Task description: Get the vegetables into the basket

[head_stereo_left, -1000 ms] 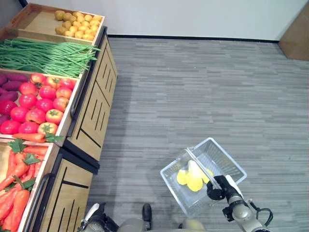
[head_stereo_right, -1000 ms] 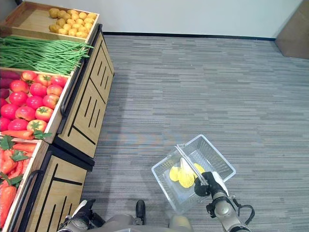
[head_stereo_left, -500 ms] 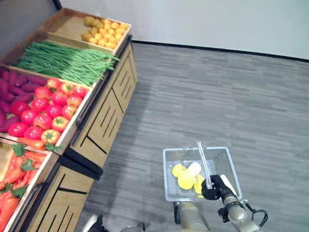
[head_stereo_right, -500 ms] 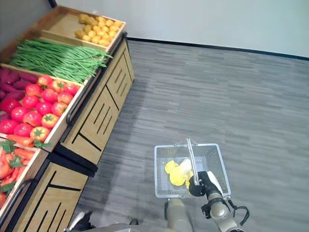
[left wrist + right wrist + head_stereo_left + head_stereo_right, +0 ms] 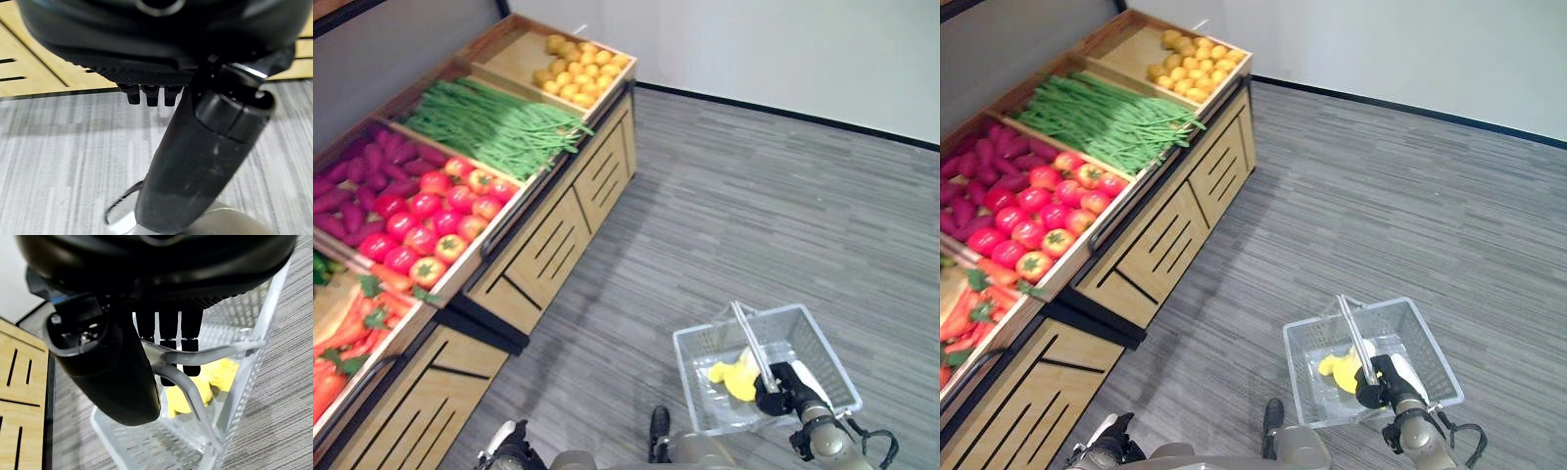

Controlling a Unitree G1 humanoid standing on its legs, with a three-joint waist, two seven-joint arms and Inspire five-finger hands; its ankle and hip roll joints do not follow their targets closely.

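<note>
A long wooden stand [image 5: 548, 245] runs along the left side of the room, on a grey striped floor [image 5: 754, 196]. It has dark handles and open bins on top. The far bin holds little yellow potatoes [image 5: 579, 70]. Next comes a big heap of green beans [image 5: 494, 122]. After that are red tomatoes [image 5: 431, 215] with purple sweet potatoes [image 5: 362, 176] beside them, near the wall. The nearest bin holds orange carrots [image 5: 342, 343] with green tops. Well away from the stand, to the right, a clear plastic basket [image 5: 822, 333] hangs well above the floor. Its long handle [image 5: 754, 343] stands up over the middle. The robot's right hand [image 5: 775, 390] holds that handle at the near end, with its dark fingers [image 5: 166, 328] hooked over the bar and its thumb [image 5: 112, 377] curled beside it. Inside the basket lie a few yellow vegetables [image 5: 734, 377], bunched together on the bottom near the hand. The left hand [image 5: 146, 49] hangs beside the stand, well above the floor. Its fingers [image 5: 149, 95] are wide open and hold nothing, and its thumb [image 5: 205, 161] sticks out.
</note>
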